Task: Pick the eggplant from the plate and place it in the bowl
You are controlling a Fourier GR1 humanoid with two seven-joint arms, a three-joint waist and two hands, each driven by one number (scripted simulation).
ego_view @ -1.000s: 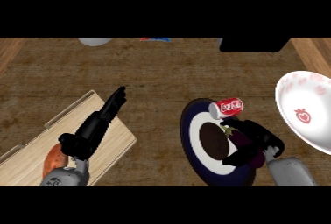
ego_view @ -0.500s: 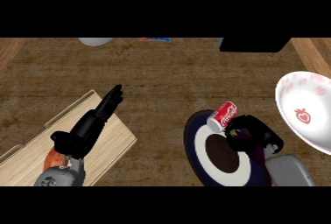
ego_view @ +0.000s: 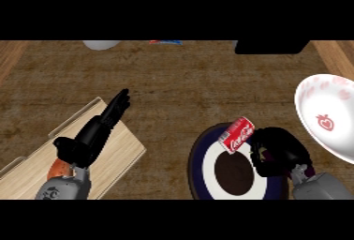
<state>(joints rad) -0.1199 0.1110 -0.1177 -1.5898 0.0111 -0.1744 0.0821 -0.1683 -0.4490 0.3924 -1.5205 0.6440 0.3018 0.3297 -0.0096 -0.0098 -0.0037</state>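
A dark blue plate with a white ring and dark centre lies at the lower right. My right hand is over its right edge, fingers curled round the purple eggplant, which shows only as slivers between the fingers. A red cola can lies tilted on the plate's upper rim, touching the hand's left side. The white bowl with a strawberry motif stands just right of the hand. My left hand rests open at the left, fingers straight, on a wooden board.
The wooden cutting board fills the lower left under my left arm. At the far edge are a white object, a blue and red item and a black block.
The can has slid and tipped down along the plate's rim, and the plate has shifted a little toward me. My right hand stays curled but has moved a little right and toward me. The left hand barely moved.
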